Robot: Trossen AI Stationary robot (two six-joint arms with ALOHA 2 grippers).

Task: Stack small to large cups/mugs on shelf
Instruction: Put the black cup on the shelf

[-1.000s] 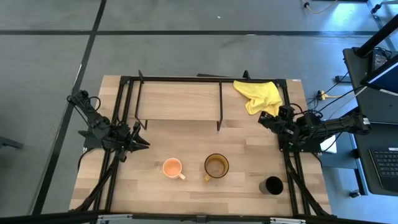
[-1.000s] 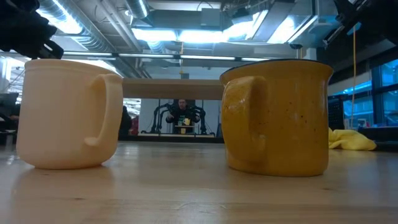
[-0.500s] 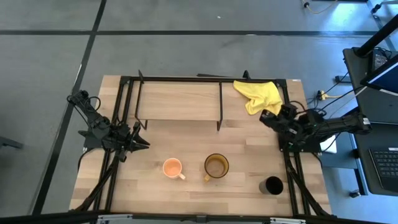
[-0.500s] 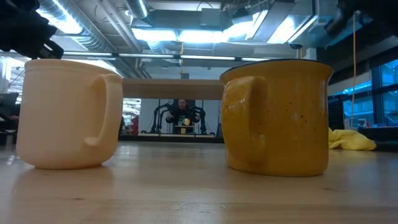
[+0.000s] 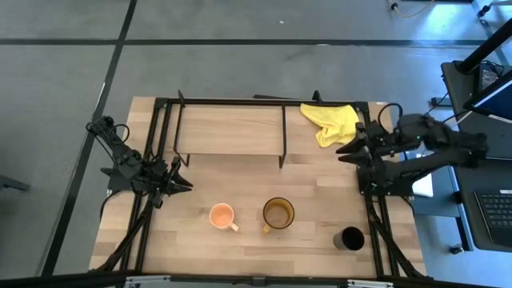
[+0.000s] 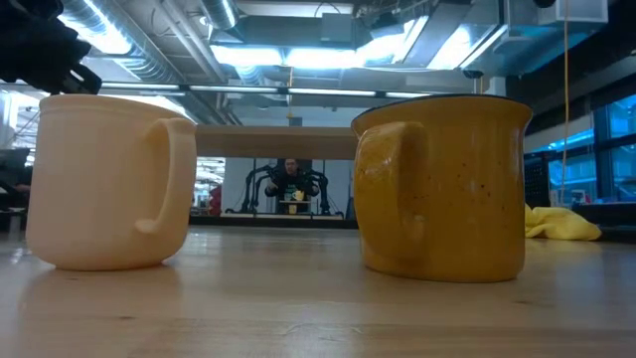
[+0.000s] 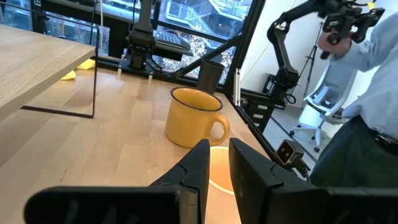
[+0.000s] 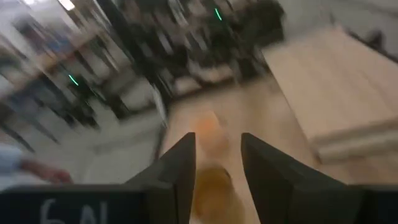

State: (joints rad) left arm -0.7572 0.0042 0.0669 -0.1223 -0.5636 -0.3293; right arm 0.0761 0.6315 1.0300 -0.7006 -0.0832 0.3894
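Three vessels stand on their bases on the table's near half: the peach-orange mug, the amber-yellow mug and the small black cup near the right edge. The shelf, a wooden board on thin black rods, stands at the far side. My left gripper waits left of the peach mug, its fingers a narrow gap apart. My right gripper hangs open above the table's right side, beyond the black cup.
A crumpled yellow cloth lies at the far right corner, beside the shelf's right end. Black frame rails run along the table's left and right edges. A person stands beyond the table in the left wrist view.
My right arm has lifted up from its rest at the table's right edge, and its gripper has swung a little toward the far edge; its wrist view is blurred by the motion. The cups and the left arm have stayed where they were.
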